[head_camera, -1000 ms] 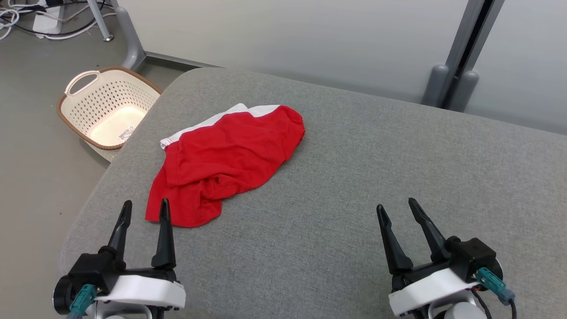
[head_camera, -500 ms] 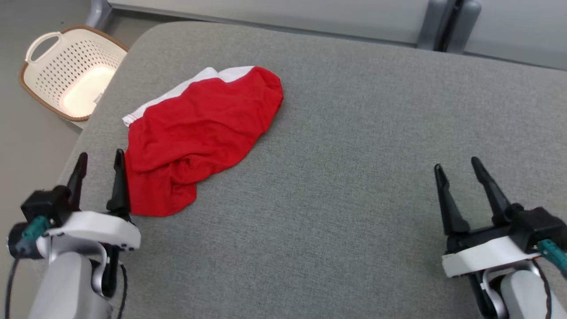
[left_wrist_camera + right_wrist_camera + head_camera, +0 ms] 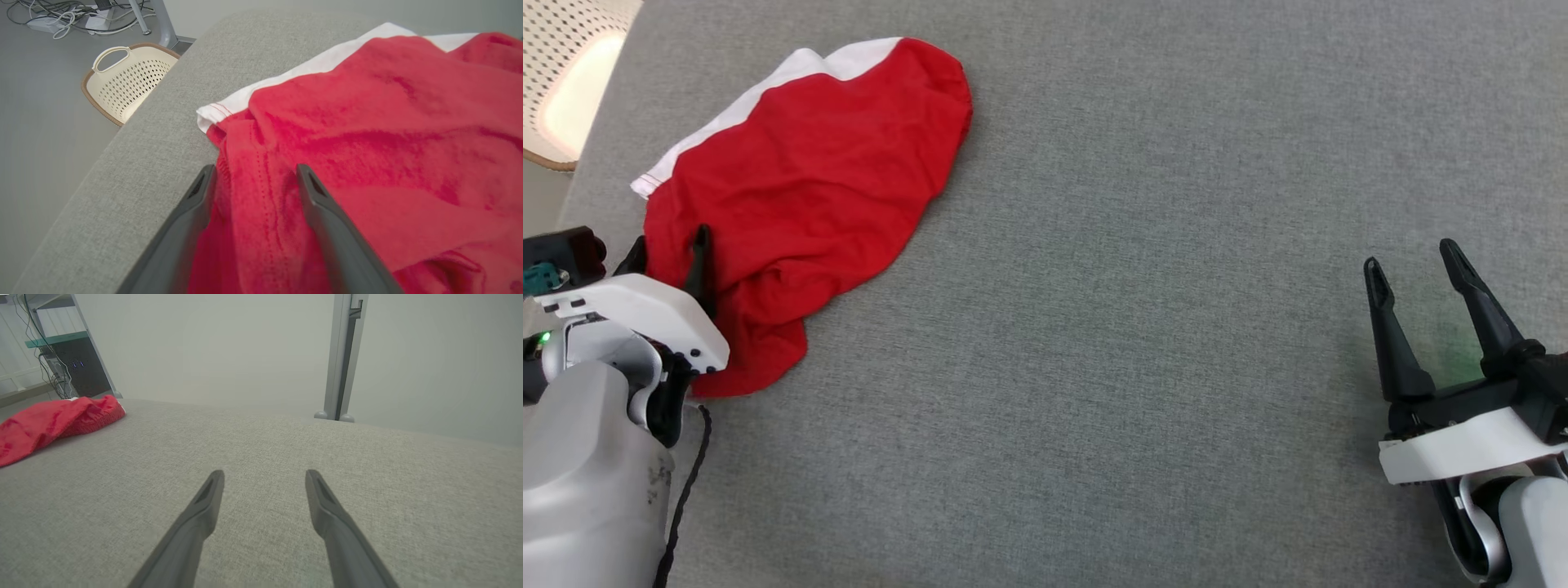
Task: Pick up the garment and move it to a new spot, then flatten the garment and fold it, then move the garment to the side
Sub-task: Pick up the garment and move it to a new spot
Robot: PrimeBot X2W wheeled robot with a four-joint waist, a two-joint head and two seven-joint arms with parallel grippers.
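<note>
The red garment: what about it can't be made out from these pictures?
Head view: the left hand covers the garment's near-left edge.
Left wrist view: the right and bottom edges cut it off; whether the fingers touch the cloth is unclear.
Right wrist view: the left edge cuts it off.
Everywhere: crumpled folds hide what kind of garment it is.

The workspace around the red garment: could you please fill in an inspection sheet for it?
Surface: grey fabric pad, bare apart from the garment.
Job's things: red garment with white band, crumpled near the left edge.
Clutter: nothing seen.
Grippers: left gripper open, fingers straddling the garment's edge; right gripper open over bare pad.
Cables: cable tangle on the floor.
Surroundings: cream basket on the floor beside the pad; grey post behind.
</note>
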